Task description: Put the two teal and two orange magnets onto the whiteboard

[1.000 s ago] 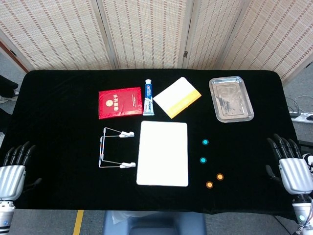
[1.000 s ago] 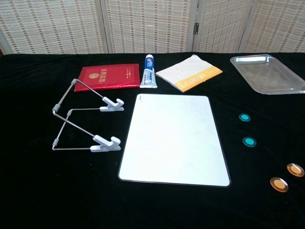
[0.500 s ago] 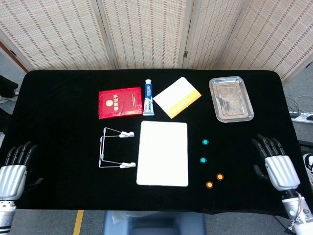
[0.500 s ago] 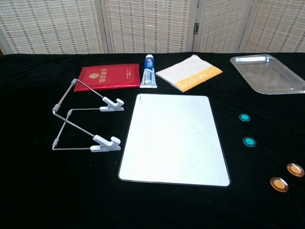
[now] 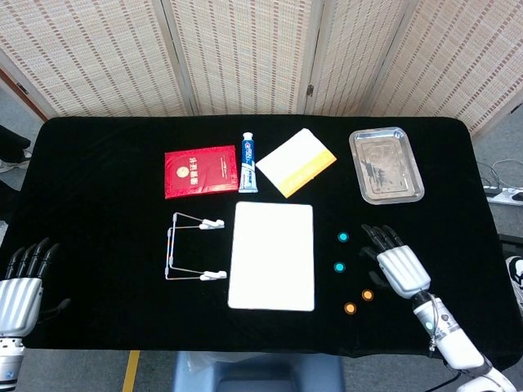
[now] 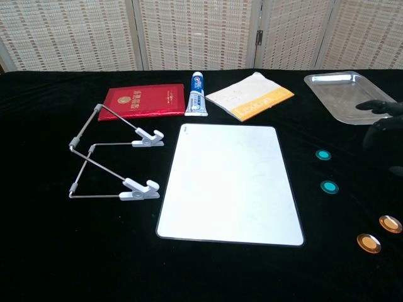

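The white whiteboard [image 5: 271, 255] [image 6: 229, 182] lies flat at the table's middle with nothing on it. Two teal magnets [image 5: 343, 238] [image 5: 339, 267] [image 6: 323, 155] [image 6: 329, 187] and two orange magnets [image 5: 367, 295] [image 5: 350, 309] [image 6: 390, 223] [image 6: 369, 243] lie on the black cloth to its right. My right hand [image 5: 395, 264] [image 6: 380, 119] hovers just right of the magnets, fingers spread, holding nothing. At the lower left corner my left hand [image 5: 21, 284] stays off the table edge, fingers apart and empty.
A metal tray [image 5: 386, 165] sits at the back right. A yellow-edged notepad [image 5: 297, 162], a toothpaste tube [image 5: 248, 162] and a red booklet [image 5: 201, 171] lie behind the whiteboard. A wire clip stand [image 5: 189, 246] lies left of the whiteboard.
My right hand has moved in from the table's right edge leftward to beside the magnets, and now shows at the chest view's right edge. The left hand has not moved.
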`<control>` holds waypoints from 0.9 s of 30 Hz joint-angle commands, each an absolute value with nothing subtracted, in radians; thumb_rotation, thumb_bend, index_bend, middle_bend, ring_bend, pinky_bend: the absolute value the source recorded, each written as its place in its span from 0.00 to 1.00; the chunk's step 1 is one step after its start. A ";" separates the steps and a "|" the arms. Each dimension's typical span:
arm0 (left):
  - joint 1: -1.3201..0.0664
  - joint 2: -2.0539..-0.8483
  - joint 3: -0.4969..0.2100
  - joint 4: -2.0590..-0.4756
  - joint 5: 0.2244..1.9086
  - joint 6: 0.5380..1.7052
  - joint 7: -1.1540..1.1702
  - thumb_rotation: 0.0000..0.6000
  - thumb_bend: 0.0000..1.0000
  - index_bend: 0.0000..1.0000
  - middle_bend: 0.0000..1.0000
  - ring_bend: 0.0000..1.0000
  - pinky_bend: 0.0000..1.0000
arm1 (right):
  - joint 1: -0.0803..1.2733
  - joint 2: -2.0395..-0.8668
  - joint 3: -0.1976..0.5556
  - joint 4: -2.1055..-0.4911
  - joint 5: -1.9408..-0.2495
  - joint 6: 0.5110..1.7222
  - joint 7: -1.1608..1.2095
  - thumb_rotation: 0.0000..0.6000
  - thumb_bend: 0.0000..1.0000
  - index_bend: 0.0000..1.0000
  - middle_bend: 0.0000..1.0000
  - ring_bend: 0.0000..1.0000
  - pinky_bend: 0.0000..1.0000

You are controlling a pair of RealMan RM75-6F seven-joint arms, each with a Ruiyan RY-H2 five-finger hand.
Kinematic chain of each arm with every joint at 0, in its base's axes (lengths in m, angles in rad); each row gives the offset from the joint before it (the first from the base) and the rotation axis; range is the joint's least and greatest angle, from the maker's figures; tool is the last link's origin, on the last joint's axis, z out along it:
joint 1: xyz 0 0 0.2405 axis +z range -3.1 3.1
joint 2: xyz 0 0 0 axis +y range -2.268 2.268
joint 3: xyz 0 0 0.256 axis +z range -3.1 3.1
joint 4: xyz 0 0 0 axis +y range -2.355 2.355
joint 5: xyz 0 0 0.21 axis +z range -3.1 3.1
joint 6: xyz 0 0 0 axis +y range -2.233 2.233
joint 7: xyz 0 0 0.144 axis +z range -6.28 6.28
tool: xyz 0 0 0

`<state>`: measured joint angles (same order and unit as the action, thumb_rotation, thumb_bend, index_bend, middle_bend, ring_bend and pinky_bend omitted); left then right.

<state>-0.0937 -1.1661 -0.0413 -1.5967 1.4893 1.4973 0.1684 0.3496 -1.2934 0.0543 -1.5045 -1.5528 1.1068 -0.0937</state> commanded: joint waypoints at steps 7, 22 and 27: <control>-0.097 -1.166 -0.039 -1.598 1.489 1.487 0.160 1.00 0.18 0.00 0.00 0.00 0.00 | 0.404 -1.393 0.050 -1.405 -1.526 1.042 -0.094 1.00 0.45 0.40 0.07 0.00 0.00; -0.101 -1.152 -0.036 -1.619 1.473 1.463 0.165 1.00 0.17 0.00 0.00 0.00 0.00 | 0.469 -1.502 0.042 -1.301 -1.505 0.983 -0.092 1.00 0.44 0.41 0.07 0.00 0.00; -0.101 -1.152 -0.034 -1.617 1.470 1.459 0.162 1.00 0.17 0.00 0.00 0.00 0.00 | 0.476 -1.515 0.036 -1.282 -1.497 0.980 -0.099 1.00 0.45 0.41 0.08 0.00 0.00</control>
<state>-0.1005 -1.1521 -0.0343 -1.6171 1.4696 1.4589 0.1621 0.4747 -1.5136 0.0371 -1.2835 -1.4979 0.9807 -0.0981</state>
